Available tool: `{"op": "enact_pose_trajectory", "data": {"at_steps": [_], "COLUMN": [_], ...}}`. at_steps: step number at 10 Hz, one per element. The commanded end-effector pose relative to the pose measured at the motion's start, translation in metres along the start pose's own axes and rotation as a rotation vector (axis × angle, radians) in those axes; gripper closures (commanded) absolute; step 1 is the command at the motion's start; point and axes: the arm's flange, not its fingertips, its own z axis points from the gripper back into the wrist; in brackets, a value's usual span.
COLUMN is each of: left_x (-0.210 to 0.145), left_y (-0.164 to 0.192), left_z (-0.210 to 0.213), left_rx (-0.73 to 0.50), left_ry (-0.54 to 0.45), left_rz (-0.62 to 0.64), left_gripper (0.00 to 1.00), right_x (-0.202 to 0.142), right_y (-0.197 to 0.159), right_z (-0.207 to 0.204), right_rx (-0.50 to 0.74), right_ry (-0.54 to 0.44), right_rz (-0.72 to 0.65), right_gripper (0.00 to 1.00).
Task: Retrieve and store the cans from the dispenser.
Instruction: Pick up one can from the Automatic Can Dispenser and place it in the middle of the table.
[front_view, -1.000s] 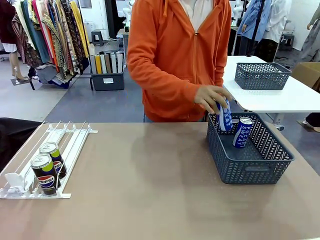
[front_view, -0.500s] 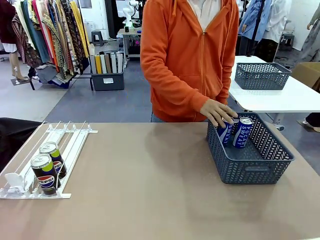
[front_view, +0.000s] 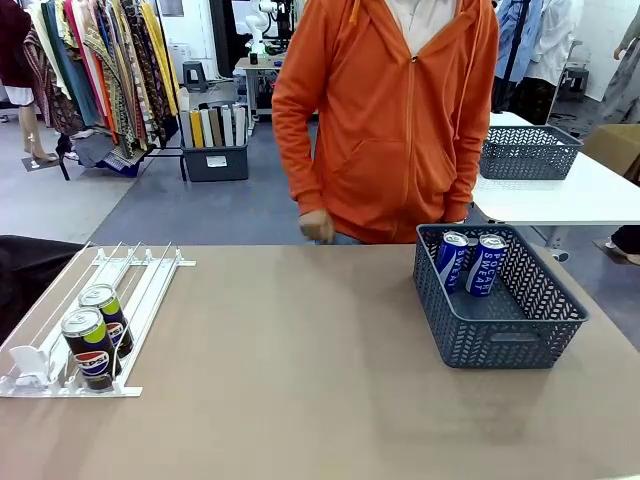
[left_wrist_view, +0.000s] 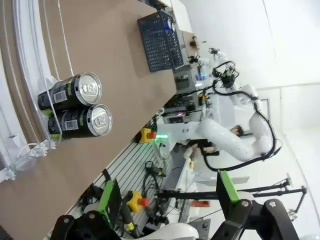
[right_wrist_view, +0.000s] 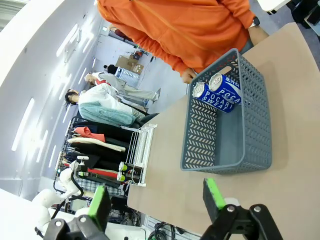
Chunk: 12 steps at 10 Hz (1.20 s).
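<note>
Two black Pepsi cans (front_view: 97, 330) stand one behind the other at the near end of the white dispenser (front_view: 150, 280) on the table's left. Two blue cans (front_view: 468, 263) stand side by side at the back of a grey mesh basket (front_view: 500, 345) on the right. In the left wrist view my left gripper (left_wrist_view: 168, 192) hangs open, well off from the Pepsi cans (left_wrist_view: 75, 106) on the dispenser rails (left_wrist_view: 20, 60). My right gripper (right_wrist_view: 157, 197) is open too, short of the basket (right_wrist_view: 200, 135) with the blue cans (right_wrist_view: 220, 92) inside.
A person in an orange hoodie stands at the far edge, one hand (front_view: 318, 226) hanging near the table's middle. The brown tabletop (front_view: 300, 380) lies bare between dispenser and basket. A second grey basket (front_view: 525, 152) sits on a white table behind.
The person set the second blue can down beside the first in the basket, let go and drew the hand back toward the middle of the far edge. Neither gripper moved.
</note>
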Motion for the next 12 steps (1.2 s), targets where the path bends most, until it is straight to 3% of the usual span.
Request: {"op": "enact_pose_trajectory", "data": {"at_steps": [1,3,6,8,9,10,12], "left_x": [-0.001,0.005,0.019,0.019,0.021,0.026,0.019], "left_y": [-0.044,-0.095,-0.119,-0.114,-0.112,-0.114,-0.117], "left_z": [-0.025,-0.083,-0.166,-0.197,-0.209,-0.214,-0.211], "left_rx": [0.369,0.694,0.923,1.071,1.141,1.000,1.072], "left_ry": [-0.070,0.022,0.120,0.114,0.046,0.146,0.099], "left_rz": [0.022,-0.053,-0.061,-0.005,0.024,0.008,-0.026], "left_gripper": [0.00,0.00,0.00,0.00,0.00,0.00,0.00], "right_x": [0.003,0.003,0.003,0.003,0.003,0.003,0.003], "right_y": [0.002,0.002,0.002,0.002,0.002,0.002,0.002], "right_z": [-0.001,-0.001,-0.001,-0.001,-0.001,-0.001,-0.001], "right_rx": [0.019,0.019,0.019,0.019,0.019,0.019,0.019], "right_ry": [-0.018,-0.018,-0.018,-0.018,-0.018,-0.018,-0.018], "right_rz": [0.026,0.026,0.026,0.026,0.026,0.026,0.026], "right_gripper": [0.00,0.00,0.00,0.00,0.00,0.00,0.00]}}
